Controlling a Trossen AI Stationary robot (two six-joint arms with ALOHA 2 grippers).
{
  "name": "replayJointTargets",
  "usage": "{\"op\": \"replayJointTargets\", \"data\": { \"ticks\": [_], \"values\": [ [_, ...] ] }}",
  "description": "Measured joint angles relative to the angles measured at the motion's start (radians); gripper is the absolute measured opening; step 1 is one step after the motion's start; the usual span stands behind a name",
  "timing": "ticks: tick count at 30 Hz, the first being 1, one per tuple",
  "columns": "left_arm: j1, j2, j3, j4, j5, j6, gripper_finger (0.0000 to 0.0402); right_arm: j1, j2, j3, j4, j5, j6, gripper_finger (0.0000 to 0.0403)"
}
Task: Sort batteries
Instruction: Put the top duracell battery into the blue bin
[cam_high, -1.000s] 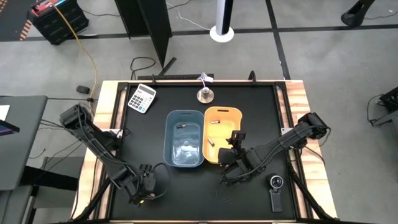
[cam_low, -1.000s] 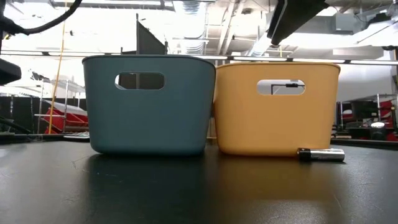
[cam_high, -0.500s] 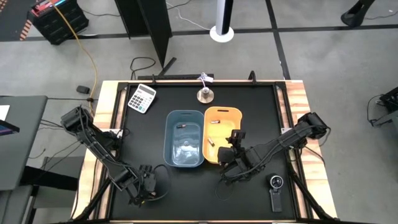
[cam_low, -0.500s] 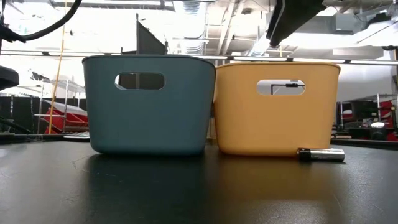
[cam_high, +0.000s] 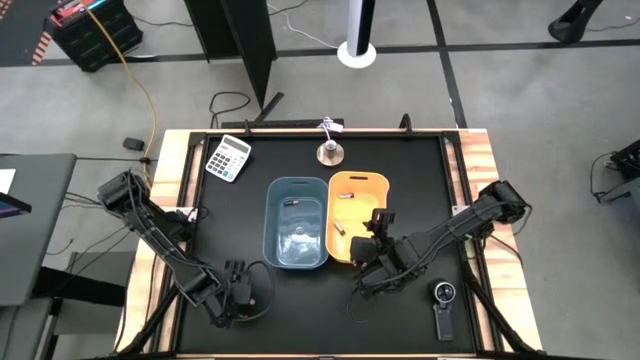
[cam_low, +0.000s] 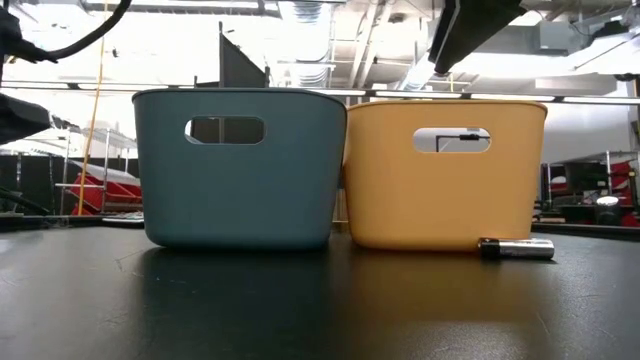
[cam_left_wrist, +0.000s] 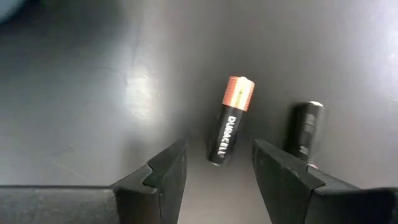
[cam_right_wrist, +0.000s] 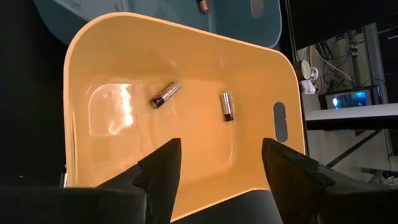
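Note:
My left gripper (cam_left_wrist: 219, 149) is open near the table's near-left corner (cam_high: 234, 296). It is low over a black battery with a copper end (cam_left_wrist: 230, 121) that lies flat on the table between the fingers, untouched. A second dark battery (cam_left_wrist: 305, 129) lies just outside one finger. My right gripper (cam_right_wrist: 221, 146) is open above the near wall of the yellow bin (cam_high: 385, 190). Two batteries (cam_right_wrist: 165, 94) (cam_right_wrist: 227, 106) lie on that bin's floor. The blue bin (cam_high: 270, 220) beside it holds one battery (cam_high: 291, 202). Another battery (cam_low: 516, 248) lies on the table against the yellow bin's near side.
A calculator (cam_high: 228, 157) and a small metal bell-shaped object (cam_high: 328, 152) sit near the far edge. A black round-dial gadget with a handle (cam_high: 444, 305) lies near the right front corner. Both bins stand side by side mid-table (cam_low: 240, 165) (cam_low: 445, 170).

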Motion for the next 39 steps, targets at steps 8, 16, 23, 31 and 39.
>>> {"op": "replayJointTargets", "data": {
  "ticks": [8,16,23,31,39],
  "values": [
    [0.041,0.076,0.005,0.032,-0.035,0.078,0.0159,0.000,0.000,0.000,0.000,0.000,0.000,0.0239],
    [0.066,0.128,0.008,0.035,0.004,0.105,0.0099,0.000,0.000,0.000,0.002,0.000,0.000,0.0239],
    [0.067,0.127,0.007,0.033,0.016,0.106,0.0039,0.000,0.000,0.000,0.003,0.000,0.000,0.0239],
    [0.068,0.087,0.003,0.000,0.024,0.091,0.0039,0.001,0.000,0.000,0.004,0.000,0.000,0.0239],
    [0.070,-0.068,0.000,-0.106,-0.002,0.078,0.0039,0.003,0.000,0.000,0.007,0.000,0.001,0.0239]
  ]
}}
